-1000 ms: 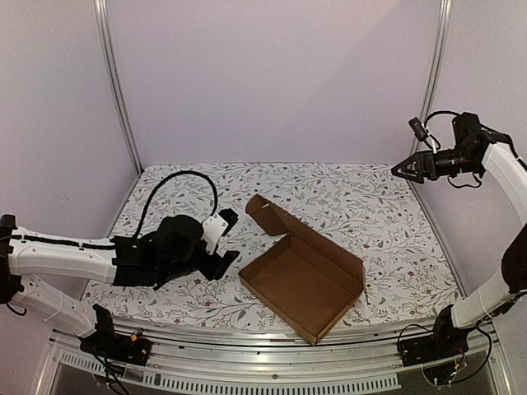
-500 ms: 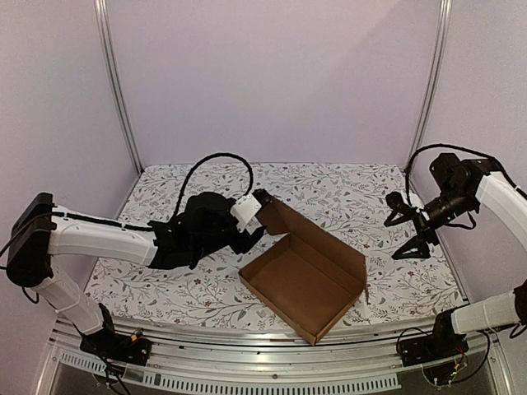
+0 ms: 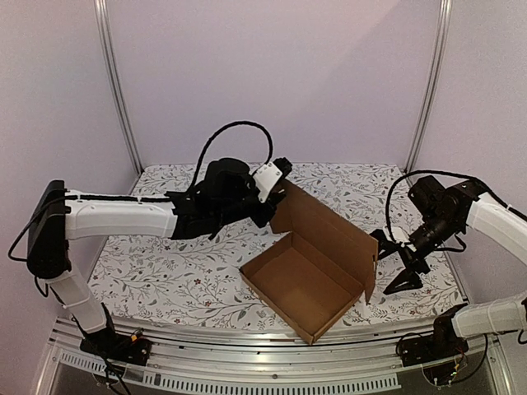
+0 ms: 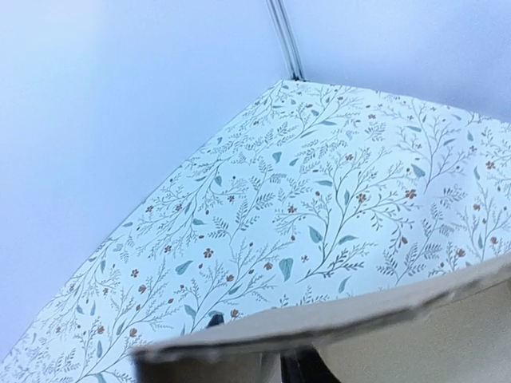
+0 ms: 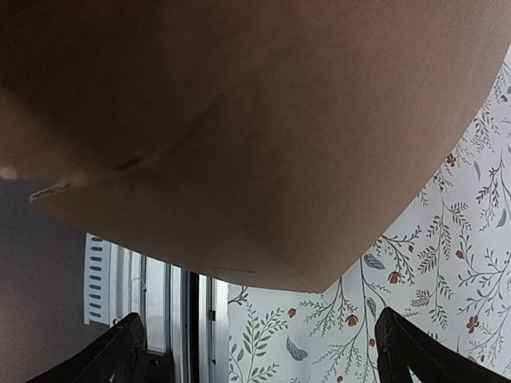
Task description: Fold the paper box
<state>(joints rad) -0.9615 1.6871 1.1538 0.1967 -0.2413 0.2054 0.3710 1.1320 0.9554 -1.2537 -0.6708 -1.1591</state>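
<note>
Brown paper box (image 3: 305, 280) flap now raised higher.

Top view high, looking down; both wrist views close against the shared paper box (image 3: 300, 281)

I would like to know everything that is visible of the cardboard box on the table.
The box is plain brown cardboard, unprinted, half folded: an open shallow tray lying flat on the flowered table, with a tall panel standing along its far side. The left jaws meet that panel's far left corner; whether they grip it cannot be seen. The right jaws stand open beside its right end.
</note>
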